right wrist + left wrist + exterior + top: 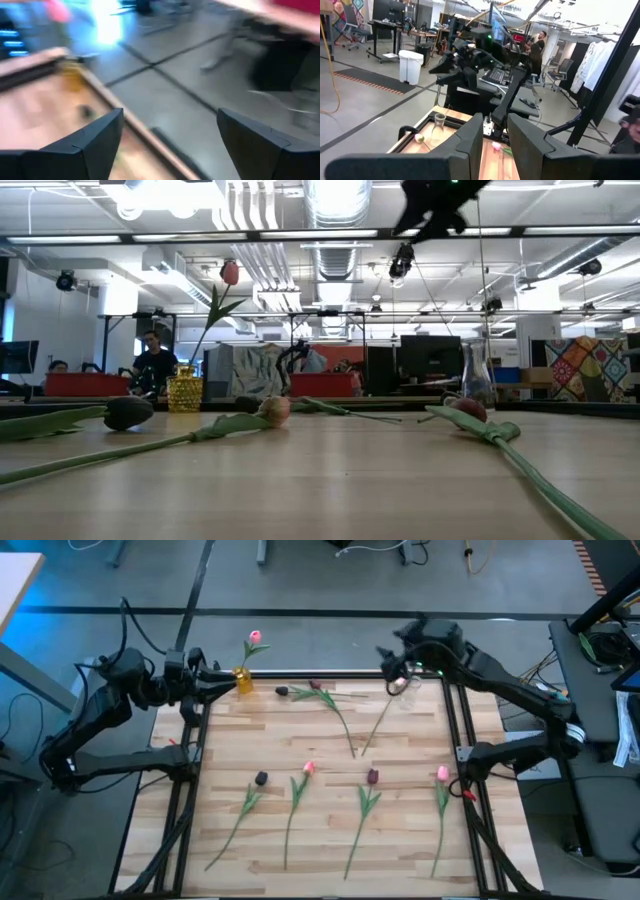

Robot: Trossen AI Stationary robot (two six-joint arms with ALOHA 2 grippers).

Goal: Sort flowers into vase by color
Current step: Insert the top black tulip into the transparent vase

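Note:
A pink tulip (254,638) stands by its stem in a small yellow vase (243,681) at the table's far left edge. My left gripper (222,675) hovers just left of that vase, level and open by a narrow gap (495,127), with nothing in it. A clear glass vase (405,686) stands far right. High above it my right gripper (392,658) is wide open (170,120) and holds nothing. Two maroon tulips (261,778) (372,777) and two pink tulips (308,768) (442,774) lie in a near row. Another maroon tulip (315,687) lies by the far edge.
A dark tulip lies right of the yellow vase. One long stem (375,728) lies slanting from the clear vase toward the table's middle. Black frame rails (455,730) run along the table's sides. People sit in the room beyond the table (155,360).

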